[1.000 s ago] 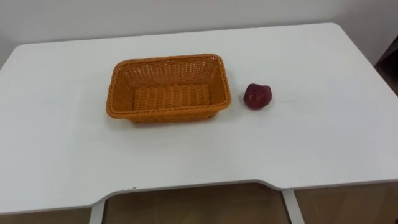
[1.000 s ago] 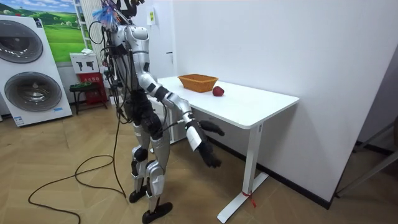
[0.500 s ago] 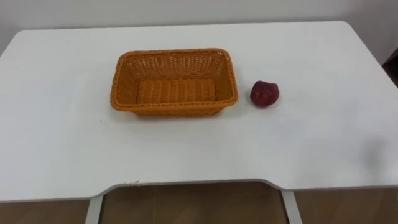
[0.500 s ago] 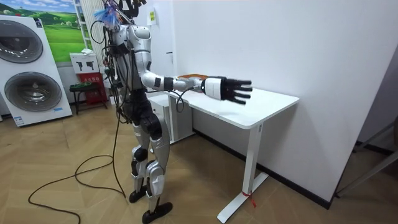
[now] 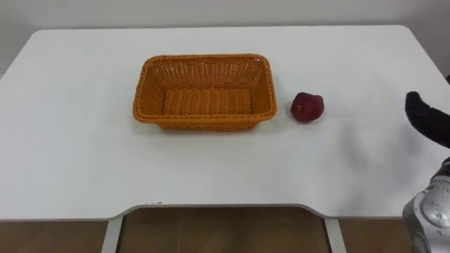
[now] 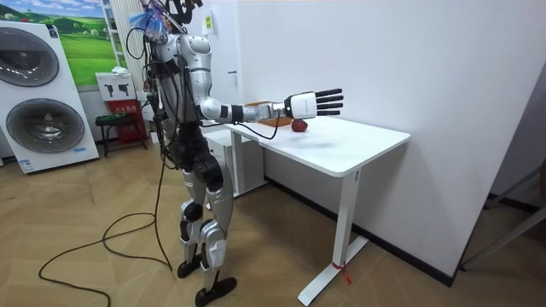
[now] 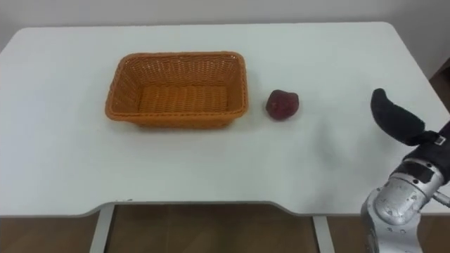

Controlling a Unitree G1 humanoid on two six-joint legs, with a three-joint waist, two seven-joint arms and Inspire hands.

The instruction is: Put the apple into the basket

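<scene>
Apple (image 5: 307, 107) lying on white table (image 5: 70, 161), just right of orange wicker basket (image 5: 204, 121) — apart from it, not in it. Right hand (image 6: 309, 105) hovering above table's right part, fingers stretching straight and spread — holding nothing. Apple sitting left of hand, between hand and basket, no contact. Robot standing beside table, right arm reaching out level over it.

Silver forearm, black-fingered right hand (image 6: 316, 103)
</scene>
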